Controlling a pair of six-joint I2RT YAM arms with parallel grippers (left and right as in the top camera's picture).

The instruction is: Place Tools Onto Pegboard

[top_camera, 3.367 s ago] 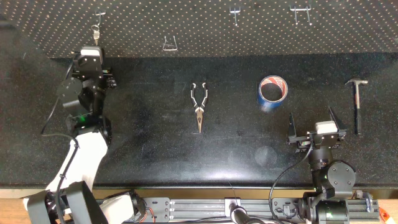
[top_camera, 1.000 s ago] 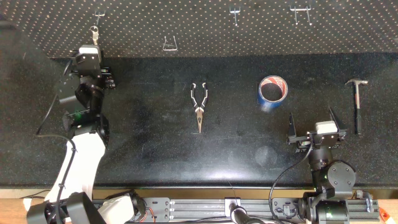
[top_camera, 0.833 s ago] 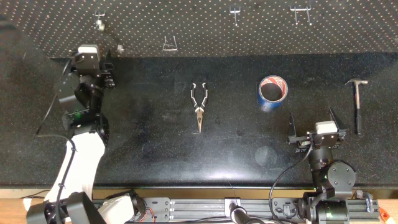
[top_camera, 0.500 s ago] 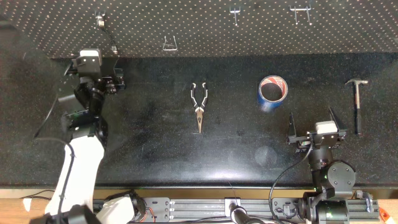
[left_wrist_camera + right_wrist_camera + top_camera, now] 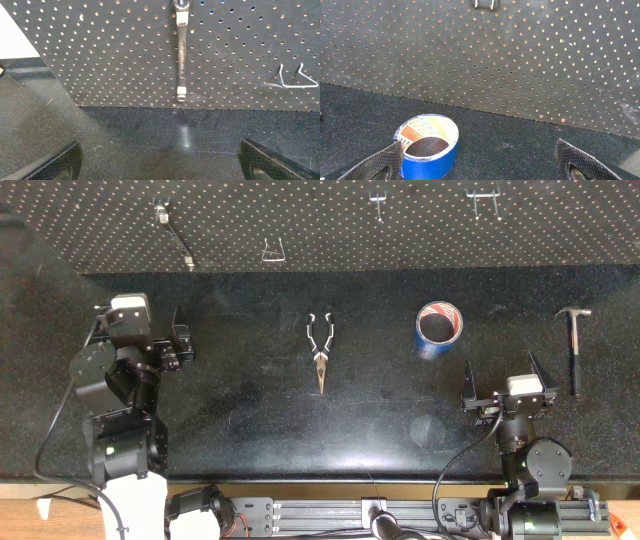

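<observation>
- L pincer (image 5: 182, 343): fingers spread wide, nothing btwn them, over the tabletop (image 5: 250, 410).
- Wrench (image 5: 181, 55): hangs upright on the pegboard (image 5: 100, 50), straight ahead of L pincer, apart from it.
- Wire hook (image 5: 272, 250): on pegboard, right of wrench.
- Pliers (image 5: 320, 348): flat on tabletop, well to the right of L pincer.
- Tape roll (image 5: 426, 145): blue, on tabletop, ahead of R pincer (image 5: 502, 375), nearer its left finger, not touching.
- R pincer: spread wide, holding nothing.
- Hammer (image 5: 574, 350): flat on tabletop, near R pincer's right side.
</observation>
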